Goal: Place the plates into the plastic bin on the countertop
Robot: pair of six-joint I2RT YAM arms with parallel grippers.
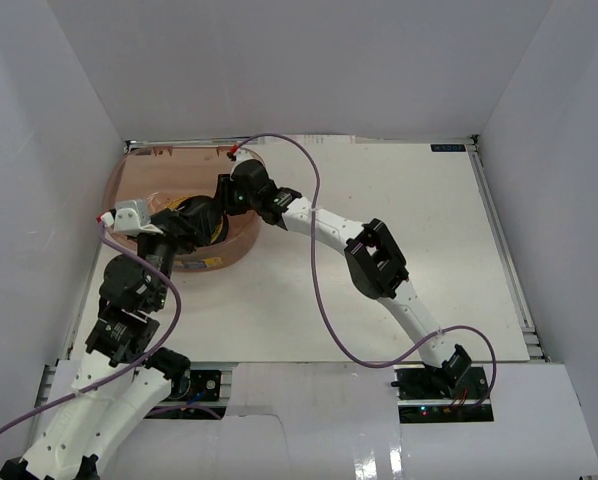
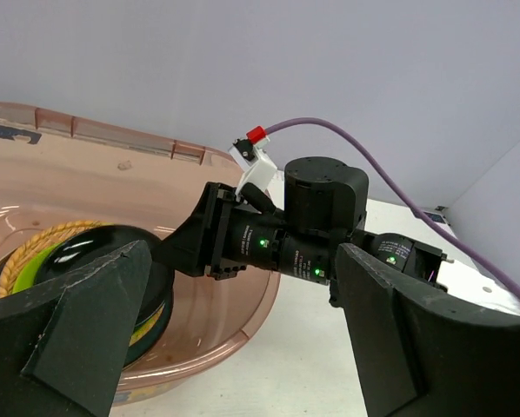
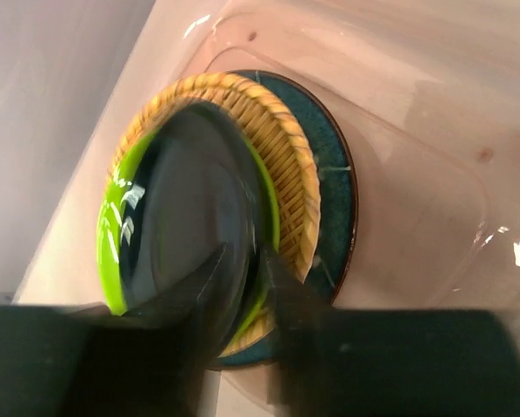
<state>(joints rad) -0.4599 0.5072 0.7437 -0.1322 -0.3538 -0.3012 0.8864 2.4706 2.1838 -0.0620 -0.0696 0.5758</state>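
The pinkish-brown plastic bin (image 1: 169, 153) stands at the far left of the white countertop (image 1: 409, 230). In the right wrist view a stack lies in the bin (image 3: 416, 130): a teal plate (image 3: 334, 174) at the bottom, an orange woven-look plate (image 3: 277, 148), then a lime green plate (image 3: 112, 226). My right gripper (image 3: 243, 278) is opening at the rim of a black plate (image 3: 190, 200) that lies tilted on top of the stack. My left gripper (image 2: 243, 347) is open and empty, high over the bin. Other plates are hidden.
White walls enclose the countertop on three sides. My right arm (image 1: 379, 260) stretches diagonally across the middle to the bin. Its purple cable (image 1: 314, 200) loops above the table. My two wrists sit close together at the bin (image 2: 86, 130).
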